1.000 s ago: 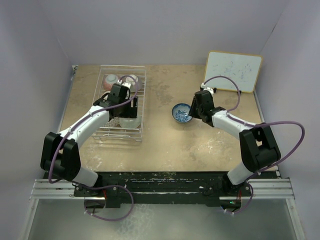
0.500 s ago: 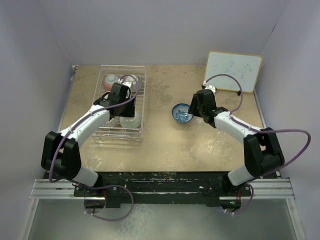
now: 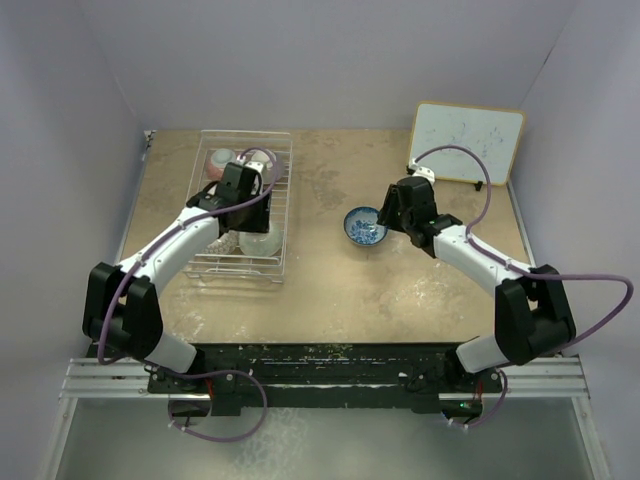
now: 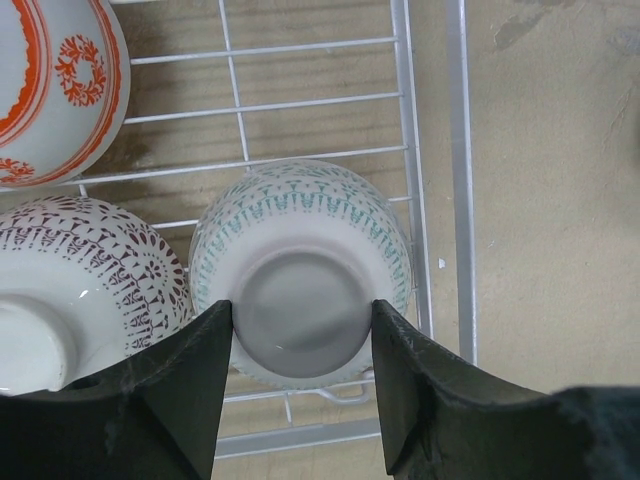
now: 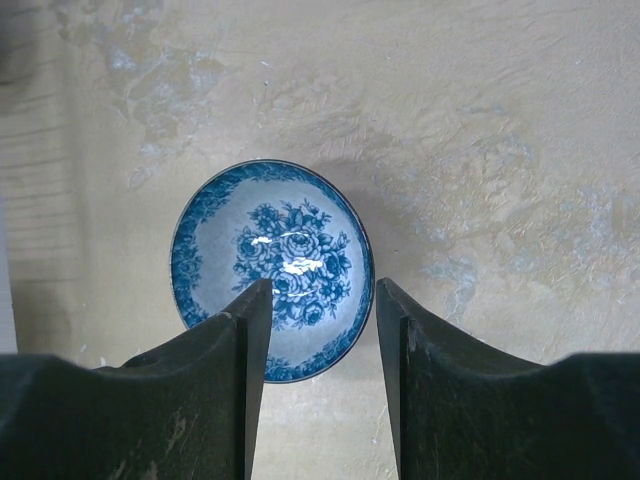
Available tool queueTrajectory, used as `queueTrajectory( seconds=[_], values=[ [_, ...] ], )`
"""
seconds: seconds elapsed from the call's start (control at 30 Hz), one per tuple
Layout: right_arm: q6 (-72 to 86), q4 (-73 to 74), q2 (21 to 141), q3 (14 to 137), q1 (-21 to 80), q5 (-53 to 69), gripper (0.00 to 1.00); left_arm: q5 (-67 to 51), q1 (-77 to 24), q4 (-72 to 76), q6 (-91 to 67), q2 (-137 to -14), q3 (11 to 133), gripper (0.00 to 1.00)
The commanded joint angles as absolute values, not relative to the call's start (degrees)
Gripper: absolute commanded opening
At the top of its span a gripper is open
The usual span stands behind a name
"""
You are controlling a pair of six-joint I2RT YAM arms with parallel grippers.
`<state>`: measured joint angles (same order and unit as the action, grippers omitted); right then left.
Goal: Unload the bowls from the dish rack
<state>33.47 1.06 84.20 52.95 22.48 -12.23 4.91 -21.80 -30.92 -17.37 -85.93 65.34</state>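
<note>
The dish rack (image 3: 284,190) stands at the far left; its wires show in the left wrist view (image 4: 455,200). In it an upside-down pale green bowl (image 4: 300,230) sits in the near right corner, also seen from above (image 3: 260,244). A purple-patterned bowl (image 4: 80,270) lies beside it, a red-orange one (image 4: 55,80) behind, and a pink one (image 3: 222,160) at the far end. My left gripper (image 4: 302,320) is closed on the green bowl's foot ring from above. The blue bowl (image 5: 270,250) stands upright on the table (image 3: 364,226). My right gripper (image 5: 322,300) is open and empty above its right rim.
A white framed board (image 3: 468,142) leans at the far right, behind the right arm. Another bowl (image 3: 266,160) sits at the rack's far right, partly hidden by the left wrist. Purple walls close in the tan table (image 3: 330,290) on three sides.
My right gripper has drawn back a little from the blue bowl, which stays on the table, and its elbow has swung right. My left gripper has closed on the green bowl's foot ring.
</note>
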Motion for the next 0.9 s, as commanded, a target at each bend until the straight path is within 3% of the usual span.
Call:
queueTrajectory(
  seconds=[0.0, 0.87],
  values=[
    [32.8, 1.3, 81.9, 53.6, 22.4, -11.0, 0.49, 5.5, -21.7, -30.4, -16.3, -83.0, 70.7, 0.0],
    [32.9, -3.1, 81.8, 60.5, 24.9, -3.0, 0.54, 12.0, -21.6, -39.8, -12.8, -81.8, 81.9, 0.0]
  ],
)
